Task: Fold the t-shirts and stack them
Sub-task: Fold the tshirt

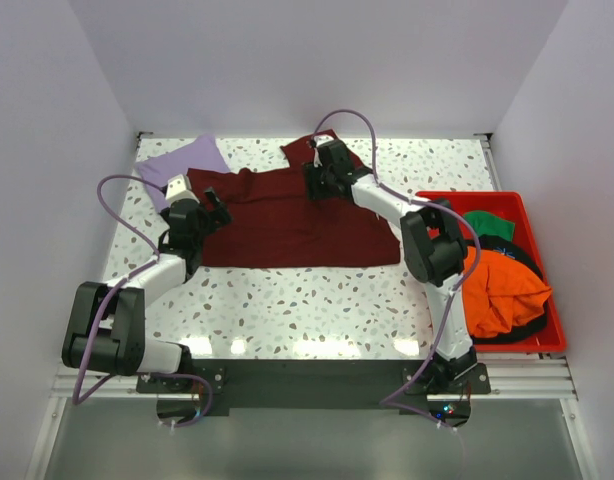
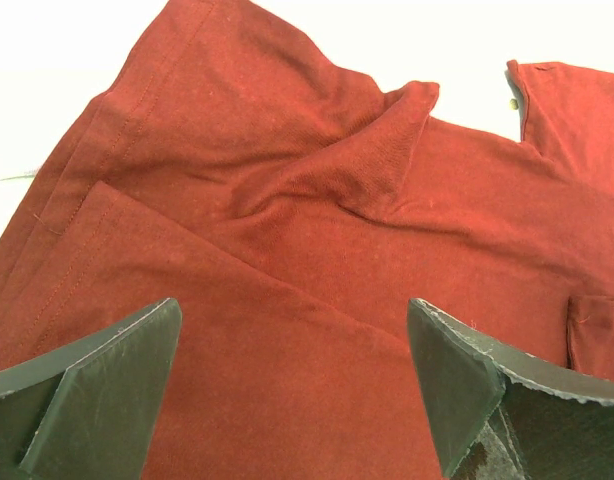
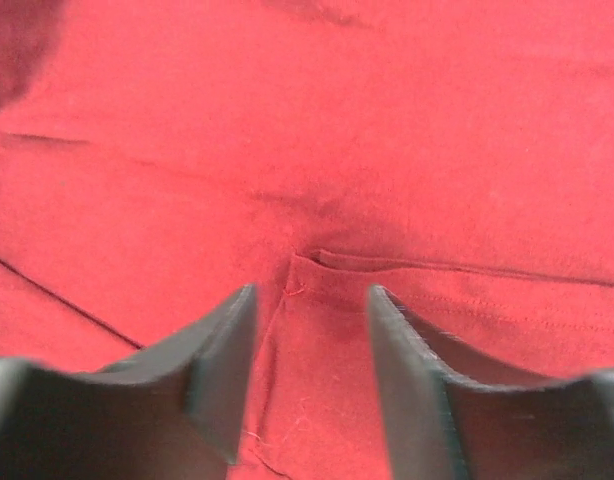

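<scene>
A large dark maroon t-shirt point(image 1: 287, 225) lies spread across the middle of the table, rumpled at its far side. My left gripper point(image 1: 215, 208) hovers open over the shirt's left edge; in the left wrist view its jaws point(image 2: 292, 310) stand wide apart above a fold of the maroon cloth point(image 2: 287, 180). My right gripper point(image 1: 315, 180) is at the shirt's far edge, its jaws point(image 3: 310, 292) parted just above the fabric point(image 3: 387, 150) at a stitched seam corner point(image 3: 307, 262), with nothing pinched. A lavender t-shirt point(image 1: 182, 160) lies folded at the far left.
A red plastic bin point(image 1: 467, 196) stands at the right and holds an orange tee point(image 1: 502, 295), a green one point(image 1: 487, 225) and a black one point(image 1: 517, 255). White walls close in the table on the left, far and right sides.
</scene>
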`<state>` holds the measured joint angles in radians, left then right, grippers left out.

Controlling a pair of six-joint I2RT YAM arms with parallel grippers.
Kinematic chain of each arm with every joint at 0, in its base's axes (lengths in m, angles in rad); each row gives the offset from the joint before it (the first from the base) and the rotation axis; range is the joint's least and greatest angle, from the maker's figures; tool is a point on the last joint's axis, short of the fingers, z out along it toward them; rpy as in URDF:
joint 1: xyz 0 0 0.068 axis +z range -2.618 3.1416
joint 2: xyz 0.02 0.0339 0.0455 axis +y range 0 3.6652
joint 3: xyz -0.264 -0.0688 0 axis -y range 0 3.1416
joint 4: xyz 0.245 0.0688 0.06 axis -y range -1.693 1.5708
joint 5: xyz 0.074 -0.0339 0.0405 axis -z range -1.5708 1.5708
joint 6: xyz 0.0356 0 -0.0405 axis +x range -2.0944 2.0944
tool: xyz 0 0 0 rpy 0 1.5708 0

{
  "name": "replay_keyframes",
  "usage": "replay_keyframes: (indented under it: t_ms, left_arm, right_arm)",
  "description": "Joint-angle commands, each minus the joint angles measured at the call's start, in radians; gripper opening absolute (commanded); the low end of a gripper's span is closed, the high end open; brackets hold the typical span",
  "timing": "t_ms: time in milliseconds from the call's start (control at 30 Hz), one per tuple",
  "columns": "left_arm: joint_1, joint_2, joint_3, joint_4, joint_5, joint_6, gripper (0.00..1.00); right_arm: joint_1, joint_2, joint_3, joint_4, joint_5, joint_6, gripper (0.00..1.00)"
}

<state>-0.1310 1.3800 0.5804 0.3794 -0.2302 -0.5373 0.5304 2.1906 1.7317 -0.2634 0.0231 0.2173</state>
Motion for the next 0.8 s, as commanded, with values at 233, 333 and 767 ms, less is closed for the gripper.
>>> replay_keyframes:
  t_ms: [233,333,767]
  left_arm:
    - [-0.001,0.005,0.004,0.044,0.015,0.020,1.00]
    - [-0.016,0.016,-0.002,0.061,0.028,0.011,1.00]
    - [-0.047,0.117,-0.113,0.219,0.115,-0.061,1.00]
  right_arm:
    - [0.005,-0.218,-0.205,0.087,0.011,0.022,0.68]
    - [0.003,-0.303,-0.340,0.105,0.064,0.034,0.71]
    - [0.003,-0.460,-0.737,0.213,0.106,0.154,0.79]
